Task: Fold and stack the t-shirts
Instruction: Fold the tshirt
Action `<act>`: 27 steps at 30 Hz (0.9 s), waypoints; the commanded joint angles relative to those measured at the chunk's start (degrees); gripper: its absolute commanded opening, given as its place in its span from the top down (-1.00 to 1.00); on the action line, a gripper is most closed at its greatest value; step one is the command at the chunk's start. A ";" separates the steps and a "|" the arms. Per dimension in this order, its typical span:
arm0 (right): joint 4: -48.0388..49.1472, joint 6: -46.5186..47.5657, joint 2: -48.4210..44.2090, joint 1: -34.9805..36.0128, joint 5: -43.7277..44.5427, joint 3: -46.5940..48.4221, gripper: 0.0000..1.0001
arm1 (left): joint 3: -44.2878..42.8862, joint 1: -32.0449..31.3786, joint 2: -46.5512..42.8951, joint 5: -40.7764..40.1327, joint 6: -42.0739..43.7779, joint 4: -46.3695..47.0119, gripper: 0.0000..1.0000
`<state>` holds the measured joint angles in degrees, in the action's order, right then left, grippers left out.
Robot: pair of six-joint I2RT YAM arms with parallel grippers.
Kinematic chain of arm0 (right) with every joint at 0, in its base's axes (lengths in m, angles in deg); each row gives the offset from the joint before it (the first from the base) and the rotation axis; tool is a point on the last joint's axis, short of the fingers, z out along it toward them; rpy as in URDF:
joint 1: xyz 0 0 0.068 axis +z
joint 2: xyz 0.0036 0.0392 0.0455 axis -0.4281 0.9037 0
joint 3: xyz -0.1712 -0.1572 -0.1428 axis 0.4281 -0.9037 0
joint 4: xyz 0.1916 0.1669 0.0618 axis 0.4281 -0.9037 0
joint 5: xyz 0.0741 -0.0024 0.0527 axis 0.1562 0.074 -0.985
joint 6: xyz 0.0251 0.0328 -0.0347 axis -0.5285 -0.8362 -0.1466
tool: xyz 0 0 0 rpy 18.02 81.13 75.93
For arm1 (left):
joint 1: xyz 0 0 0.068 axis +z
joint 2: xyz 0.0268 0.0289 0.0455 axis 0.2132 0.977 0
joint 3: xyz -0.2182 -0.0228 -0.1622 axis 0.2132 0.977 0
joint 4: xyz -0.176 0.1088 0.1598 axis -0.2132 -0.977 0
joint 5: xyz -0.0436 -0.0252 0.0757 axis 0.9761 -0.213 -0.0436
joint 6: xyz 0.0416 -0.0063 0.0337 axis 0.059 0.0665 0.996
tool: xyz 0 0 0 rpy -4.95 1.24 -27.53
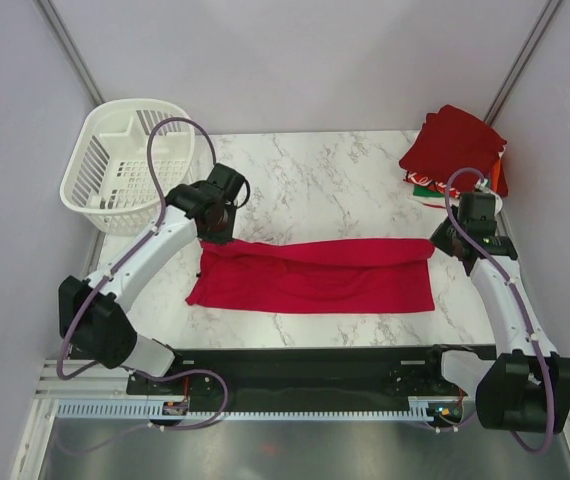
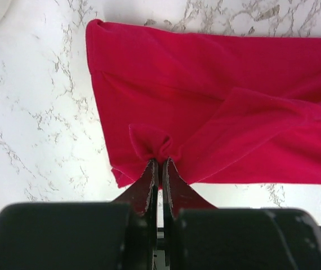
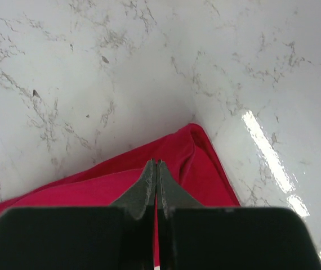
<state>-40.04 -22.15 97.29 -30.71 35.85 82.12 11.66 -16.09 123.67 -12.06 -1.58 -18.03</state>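
Red t-shirt (image 1: 315, 278), ends pinched by left tool (image 2: 160, 162), right tool (image 3: 156, 163) (cloth bunched)

The desk (image 1: 315, 180) has a white marble-pattern top with thin grey veins, running from the near edge to the far wall (image 1: 295, 60); plain pale grey-lilac panels close the scene on the far side, the left wall (image 1: 5, 150) and the right wall (image 1: 565, 100); a slim grey metal strip (image 1: 70, 45) runs up the far left corner, and another metal strip (image 1: 520, 60) up the far right; along the near edge lies a black base plate (image 1: 305, 365), then a white slotted rail (image 1: 265, 408), then a dull metal sheet (image 1: 305, 450); the light is bright and even, with a white glare streak (image 3: 267, 152) on the glossy top.
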 commanded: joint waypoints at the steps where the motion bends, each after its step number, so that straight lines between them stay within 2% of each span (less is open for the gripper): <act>1: -2.89 -0.98 -3.81 0.09 0.95 -2.24 1.00 | 2.98 -0.34 -4.01 -1.68 -2.23 -1.44 0.95; 6: -3.86 -1.77 -4.09 0.00 1.31 -5.32 1.00 | 7.73 -0.78 -7.62 -1.51 -5.39 -3.11 0.95; 14: -4.74 -3.62 -3.56 -1.05 8.33 -7.61 0.99 | 14.93 -2.27 -10.08 2.27 -8.91 -3.28 0.91; 16: -5.27 -4.58 -4.17 -1.49 8.60 -8.40 0.61 | 16.86 -2.45 -11.22 4.20 -10.22 -3.98 0.78; 17: -5.44 -5.98 -4.43 -1.66 7.82 -8.75 0.12 | 17.39 -2.45 -11.92 4.82 -10.66 -4.07 0.45; 18: -5.36 -6.69 -4.87 -1.84 7.11 -9.54 -0.75 | 17.75 -2.53 -12.54 6.39 -11.10 -4.51 0.26; 19: -5.27 -7.39 -5.22 -1.93 6.41 -9.98 -0.95 | 17.92 -2.53 -14.11 7.36 -11.46 -4.69 0.08; 20: -4.75 -8.10 -5.32 -1.84 5.01 -10.07 -0.96 | 17.93 -2.53 -14.91 7.89 -11.72 -4.77 -0.21; 21: -4.31 -8.19 -5.32 -1.93 4.39 -10.25 -0.96 | 17.75 -2.53 -15.52 8.77 -11.98 -4.86 -0.32; 23: -3.78 -7.93 -4.62 -1.84 3.77 -9.46 -0.96 | 16.53 -2.53 -16.41 8.61 -11.99 -5.30 -0.42; 27: -1.32 -6.00 -4.43 -1.75 -2.27 -6.65 -0.96 | 14.41 -2.53 -14.57 6.15 -12.16 -5.57 -0.43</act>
<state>-44.17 -28.46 93.25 -32.37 38.52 72.22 28.63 -18.43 108.37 -5.51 -11.57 -23.26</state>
